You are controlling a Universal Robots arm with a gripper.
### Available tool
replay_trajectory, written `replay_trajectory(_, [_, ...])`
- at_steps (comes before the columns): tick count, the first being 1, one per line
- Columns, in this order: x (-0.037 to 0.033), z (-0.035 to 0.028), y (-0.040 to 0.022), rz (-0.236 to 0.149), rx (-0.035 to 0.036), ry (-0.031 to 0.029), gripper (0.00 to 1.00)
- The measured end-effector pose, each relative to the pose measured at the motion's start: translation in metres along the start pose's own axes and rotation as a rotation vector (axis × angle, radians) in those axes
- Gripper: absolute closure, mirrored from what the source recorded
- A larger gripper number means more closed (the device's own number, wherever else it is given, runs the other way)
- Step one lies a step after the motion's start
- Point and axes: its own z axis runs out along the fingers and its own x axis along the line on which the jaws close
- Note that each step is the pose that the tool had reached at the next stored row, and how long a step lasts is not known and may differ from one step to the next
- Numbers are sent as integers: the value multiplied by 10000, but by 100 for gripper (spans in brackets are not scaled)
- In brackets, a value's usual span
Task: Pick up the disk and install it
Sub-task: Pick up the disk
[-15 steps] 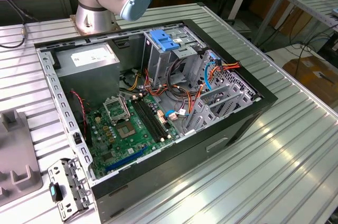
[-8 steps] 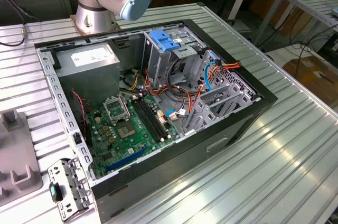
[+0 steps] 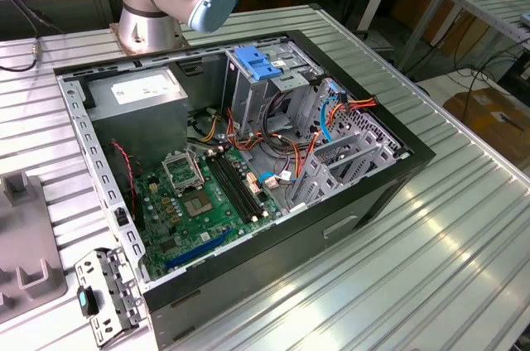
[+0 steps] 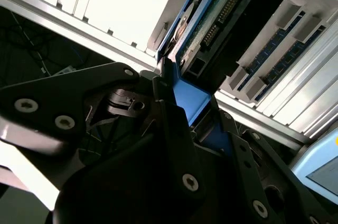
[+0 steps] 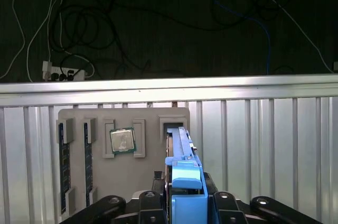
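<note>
First wrist view: disk (image 5: 178, 152) stands on edge in grey tray (image 5: 74, 117) slot, blue rails (image 5: 186, 174) exposed for side grip; tool (image 5: 184, 184) clamped on it.

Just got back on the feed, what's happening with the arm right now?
The claw is closed on the disk, which stands on edge in a slot of the gray parts tray, next to a processor chip. It does not look lifted out yet. The open computer case sits on the aluminium table in the exterior view.
</note>
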Motion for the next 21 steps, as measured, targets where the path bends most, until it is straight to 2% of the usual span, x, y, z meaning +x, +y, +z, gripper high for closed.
replay_trajectory(10, [-2, -149, -2, 0, 2, -1, 63])
replay_trajectory(11, [-3, -246, -4, 0, 1, -1, 63])
replay_trajectory(13, [-5, -381, -6, 0, 1, 0, 63])
replay_trajectory(17, [-6, -462, -8, 1, -1, -1, 63])
replay_trajectory(21, [-6, -498, -8, 0, 0, 0, 63])
